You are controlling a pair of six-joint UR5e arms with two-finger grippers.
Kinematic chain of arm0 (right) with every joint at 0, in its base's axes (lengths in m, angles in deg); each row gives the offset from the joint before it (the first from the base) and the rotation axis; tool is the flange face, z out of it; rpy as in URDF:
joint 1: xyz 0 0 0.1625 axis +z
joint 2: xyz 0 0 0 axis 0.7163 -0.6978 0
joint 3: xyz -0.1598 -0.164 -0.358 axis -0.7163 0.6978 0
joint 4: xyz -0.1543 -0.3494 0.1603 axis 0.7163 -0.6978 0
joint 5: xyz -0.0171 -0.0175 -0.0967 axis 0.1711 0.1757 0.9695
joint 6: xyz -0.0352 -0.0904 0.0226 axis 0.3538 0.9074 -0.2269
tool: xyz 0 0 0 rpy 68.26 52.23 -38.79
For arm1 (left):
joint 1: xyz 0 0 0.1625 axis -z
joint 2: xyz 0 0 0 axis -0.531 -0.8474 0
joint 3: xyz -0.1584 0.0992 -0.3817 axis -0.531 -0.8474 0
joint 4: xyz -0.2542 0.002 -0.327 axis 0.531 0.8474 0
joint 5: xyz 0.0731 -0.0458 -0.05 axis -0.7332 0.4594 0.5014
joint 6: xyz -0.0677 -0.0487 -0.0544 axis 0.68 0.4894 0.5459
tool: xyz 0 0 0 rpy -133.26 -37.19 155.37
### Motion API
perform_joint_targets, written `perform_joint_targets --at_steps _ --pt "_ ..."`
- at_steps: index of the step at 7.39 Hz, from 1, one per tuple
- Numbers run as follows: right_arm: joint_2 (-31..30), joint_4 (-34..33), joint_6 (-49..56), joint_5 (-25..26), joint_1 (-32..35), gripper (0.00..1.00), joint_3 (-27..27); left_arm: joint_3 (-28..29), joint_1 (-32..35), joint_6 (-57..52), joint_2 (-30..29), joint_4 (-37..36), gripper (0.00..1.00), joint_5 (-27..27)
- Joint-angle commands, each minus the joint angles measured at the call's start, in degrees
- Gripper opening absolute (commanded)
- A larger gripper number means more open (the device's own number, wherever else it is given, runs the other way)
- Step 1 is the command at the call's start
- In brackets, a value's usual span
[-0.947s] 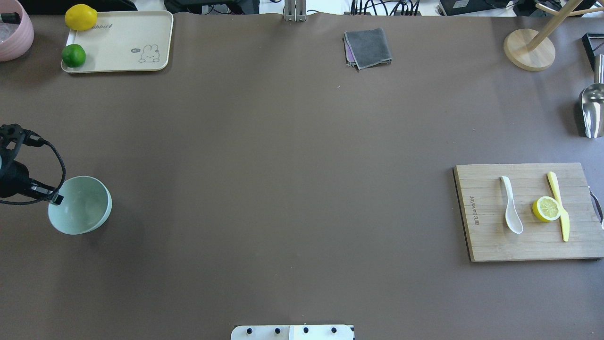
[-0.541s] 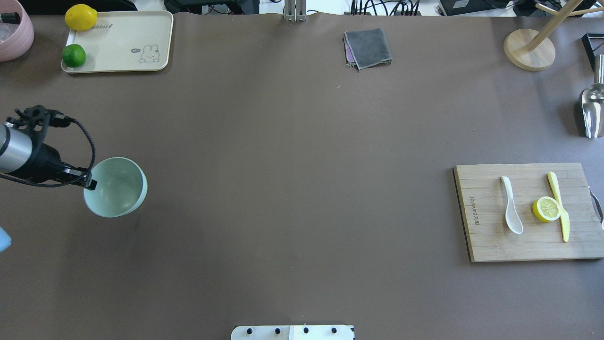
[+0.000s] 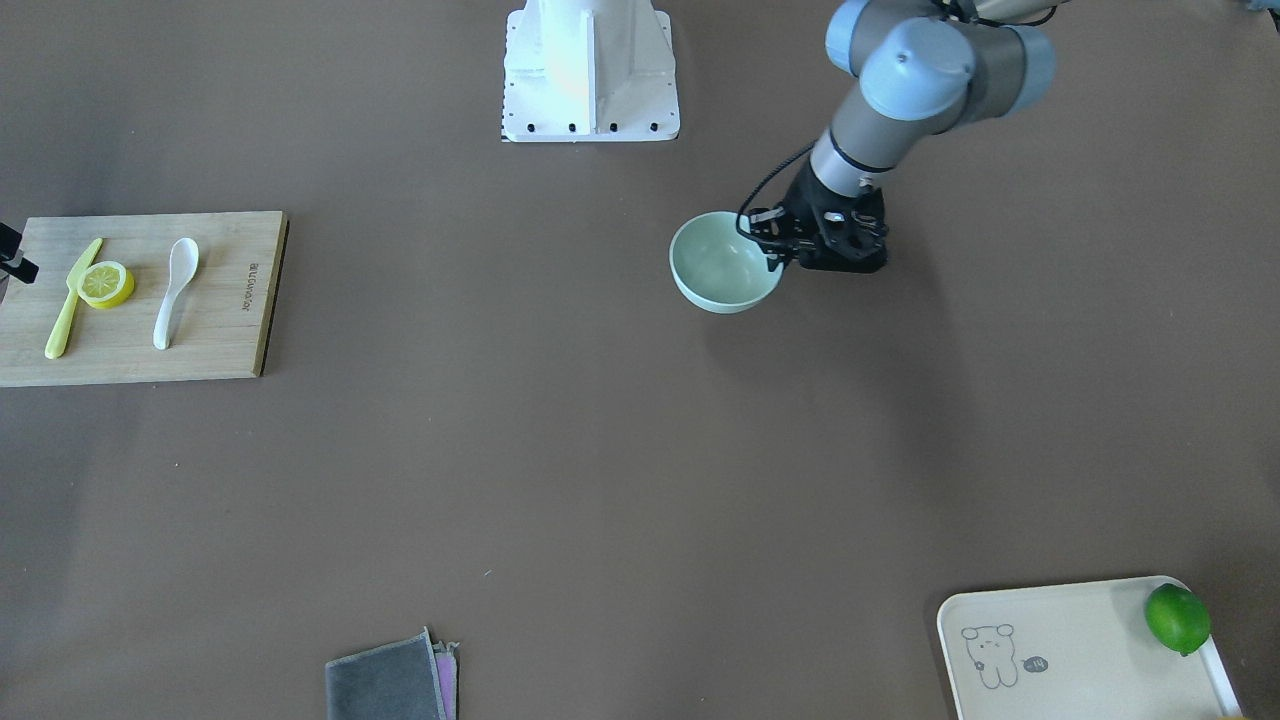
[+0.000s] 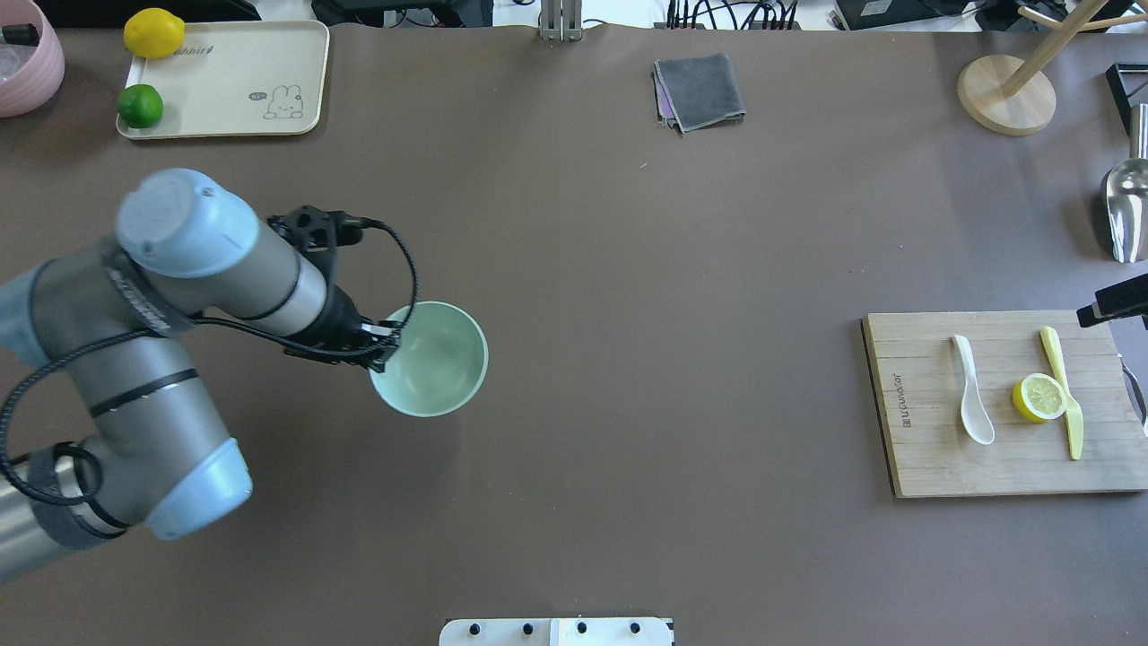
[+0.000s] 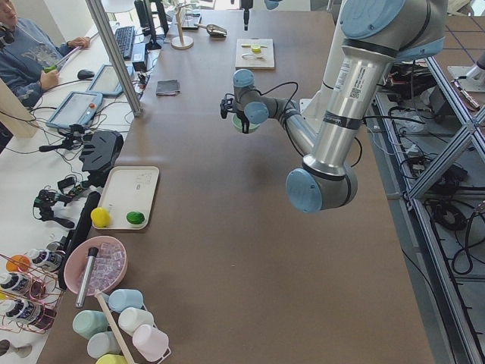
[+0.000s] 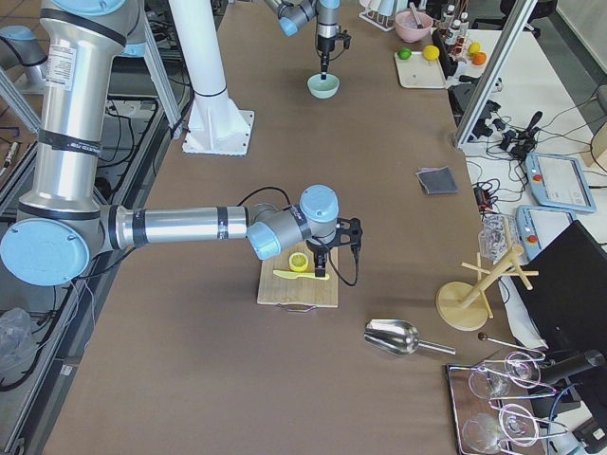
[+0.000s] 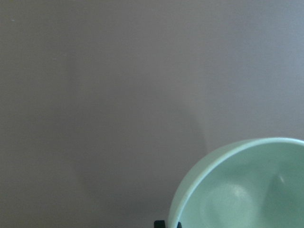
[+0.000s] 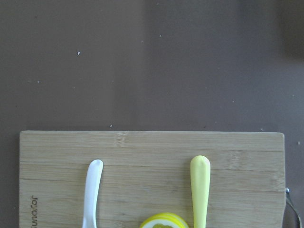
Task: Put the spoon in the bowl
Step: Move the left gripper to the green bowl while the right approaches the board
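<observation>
Spoon (image 4: pixel 971 392): lies flat on the wooden board, out at 3 o'clock on the bench as seen from over the robot's shoulders. Its scoop points to 6 o'clock and its handle to 12, apart from both claws.
Board (image 4: pixel 924 449): also carries a half lemon (image 4: pixel 1039 397) just at the spoon's 3 o'clock, and a yellow knife (image 4: pixel 1074 431) touching the lemon's 3 o'clock side.
Bowl (image 4: pixel 444 368): sits mouth up toward 9 o'clock from the bench's middle, well apart from the spoon.
Left claw (image 4: pixel 384 344): pinched onto the bowl's rim at its 9 o'clock edge. I can't tell whether the bowl rests on the bench or hangs just above it.
Right claw (image 6: pixel 321 268): hangs above the board. How far open it is I cannot tell.
</observation>
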Motion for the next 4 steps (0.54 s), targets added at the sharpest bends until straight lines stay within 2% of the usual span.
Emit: perform_joint_targets --at_steps 1,2,4 --pt "2.1 0.0 -5.4 1.6 -5.1 0.95 -0.5 8.6 -5.9 5.6 -11.9 -3.1 0.00 -5.0" --pt "3.1 0.0 -7.8 2.8 -7.5 0.95 -0.3 11.1 -6.2 5.7 -14.0 -2.9 0.00 -5.9" --pt "3.2 0.0 -8.0 3.5 -9.7 0.95 0.5 12.4 -6.6 5.5 -14.3 -2.5 0.00 -6.3"
